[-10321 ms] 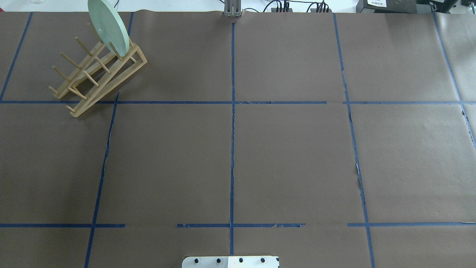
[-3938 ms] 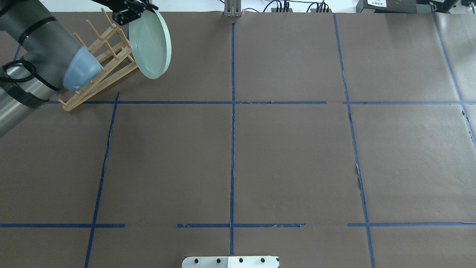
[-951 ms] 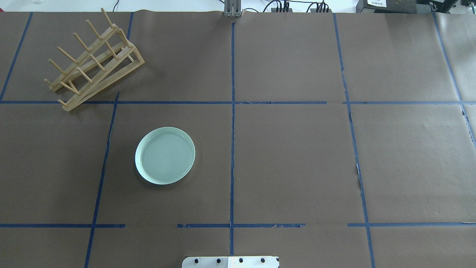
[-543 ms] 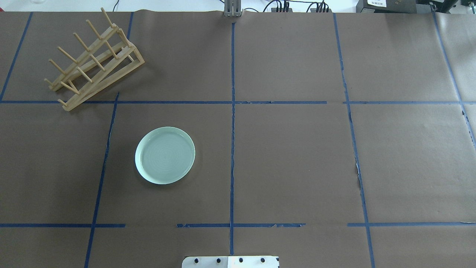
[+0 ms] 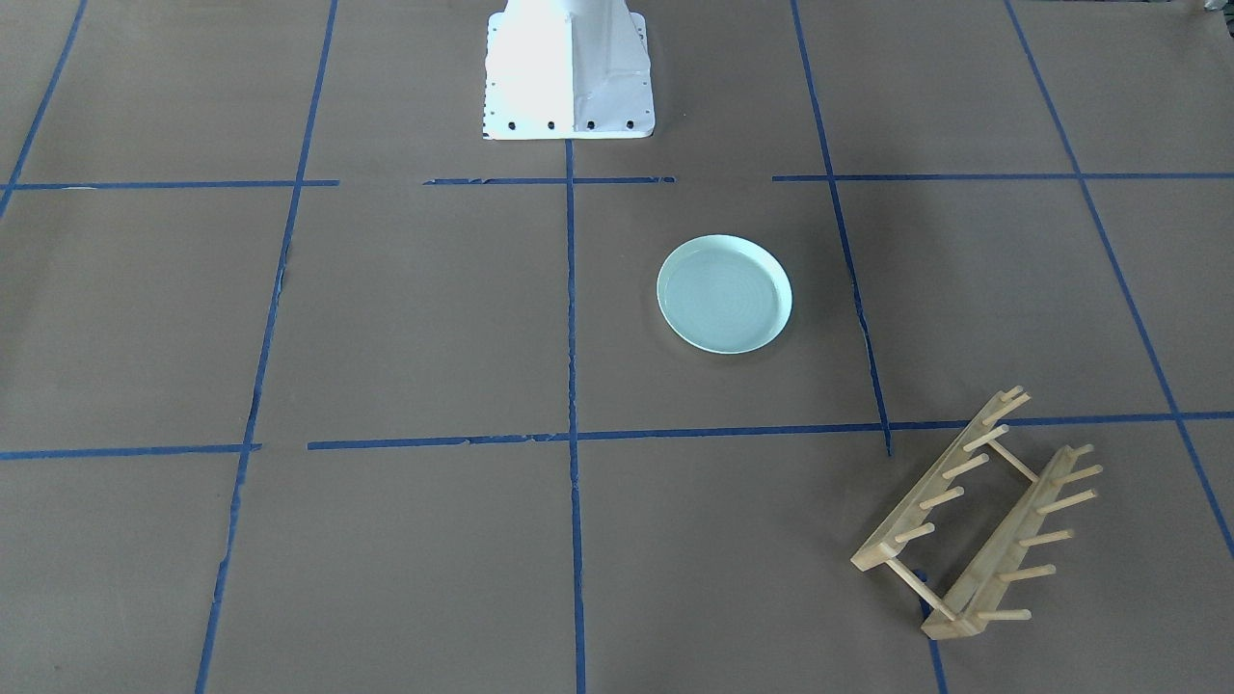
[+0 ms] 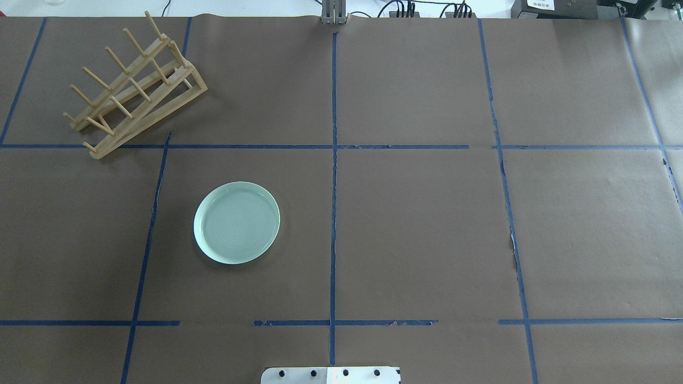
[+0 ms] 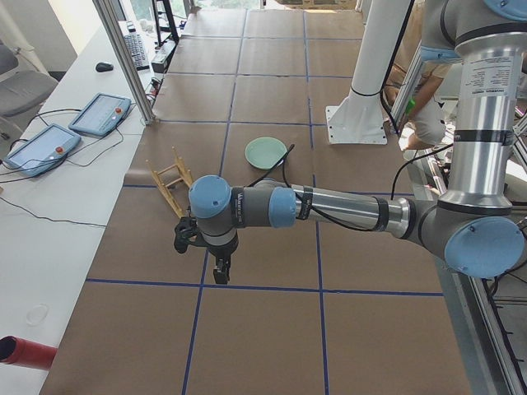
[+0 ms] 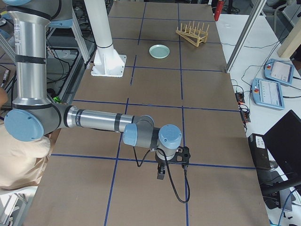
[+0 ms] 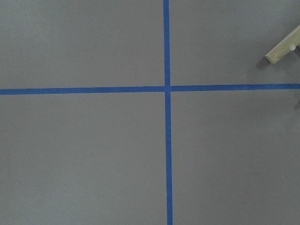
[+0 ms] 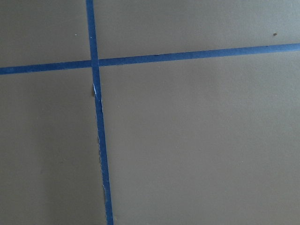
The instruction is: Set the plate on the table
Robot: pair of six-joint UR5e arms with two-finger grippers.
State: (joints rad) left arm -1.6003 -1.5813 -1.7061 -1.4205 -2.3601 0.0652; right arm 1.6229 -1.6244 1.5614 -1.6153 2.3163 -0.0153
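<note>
The pale mint-green plate (image 6: pixel 237 223) lies flat and right side up on the brown table (image 6: pixel 427 224), inside a taped square left of the centre line. It also shows in the front view (image 5: pixel 724 294) and in the side views (image 7: pixel 265 151) (image 8: pixel 159 51). Nothing touches it. My left gripper (image 7: pixel 221 276) hangs over the table's left end, far from the plate, and points down. My right gripper (image 8: pixel 161 174) hangs over the table's right end. Each shows only in a side view, so I cannot tell whether it is open or shut.
The light wooden peg rack (image 6: pixel 133 85) stands without a plate at the far left of the table; one corner of it shows in the left wrist view (image 9: pixel 283 47). The white robot base (image 6: pixel 331 375) is at the near edge. Tablets (image 7: pixel 49 144) lie beyond the table.
Earlier the plate stood in the rack, then my left gripper held it beside the rack; now it lies flat on the table. Only my left gripper has moved a little in the last second.
</note>
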